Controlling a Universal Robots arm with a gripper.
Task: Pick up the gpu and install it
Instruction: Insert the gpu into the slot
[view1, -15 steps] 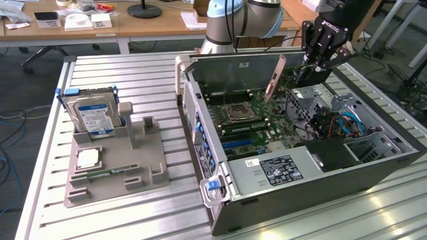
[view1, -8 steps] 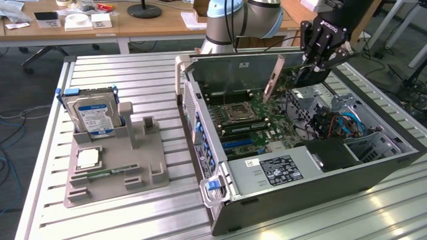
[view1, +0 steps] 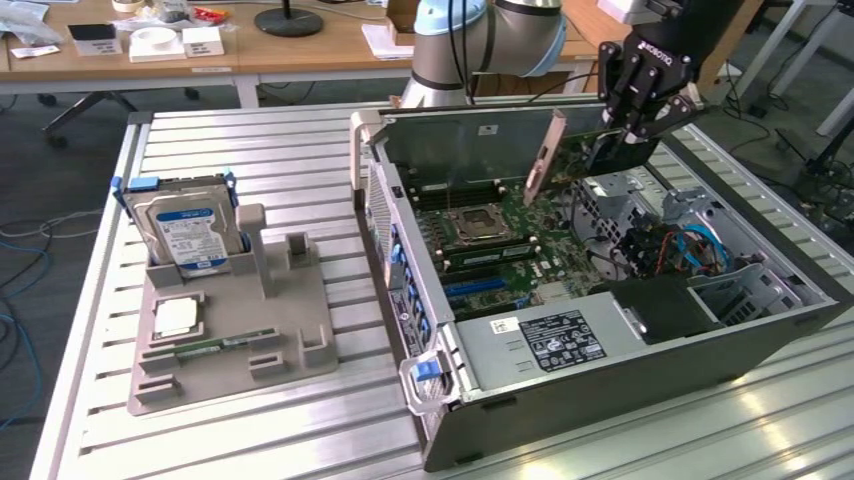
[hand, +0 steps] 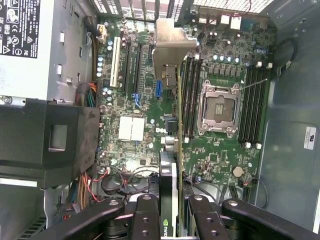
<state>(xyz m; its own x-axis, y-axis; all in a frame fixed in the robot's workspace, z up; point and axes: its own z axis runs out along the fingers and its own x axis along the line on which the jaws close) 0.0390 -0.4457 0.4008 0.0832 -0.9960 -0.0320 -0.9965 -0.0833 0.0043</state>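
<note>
The black multi-fingered tool (view1: 627, 135) (hand: 170, 212) was positioned over the far corner of the open dark grey metal computer case (view1: 694, 350), which lay on its side on the slatted aluminium bench (view1: 240, 440). The tool was clamped on the gpu (view1: 541, 165) (hand: 169, 180), a thin flat expansion card with a black face, green circuit-board back and silver metal end bracket. In the wrist view the black fingers (hand: 145, 215) pressed against both faces of the card, which was seen edge-on with its bracket end farthest from the tool.

In the exterior view the gpu hung tilted inside the case, above the green motherboard (view1: 494, 250) (hand: 135, 100), with its bracket end facing the exterior view's left. It stood just beside the square silver processor socket (view1: 477, 225) (hand: 220, 107). Whether its lower edge touched a slot could not be determined.

On the exterior view's left, well apart from the case, a grey moulded plastic holder (view1: 254, 340) rested on the bench. A silver hard drive with a blue label (view1: 187, 230) stood upright in its rear compartment.
</note>
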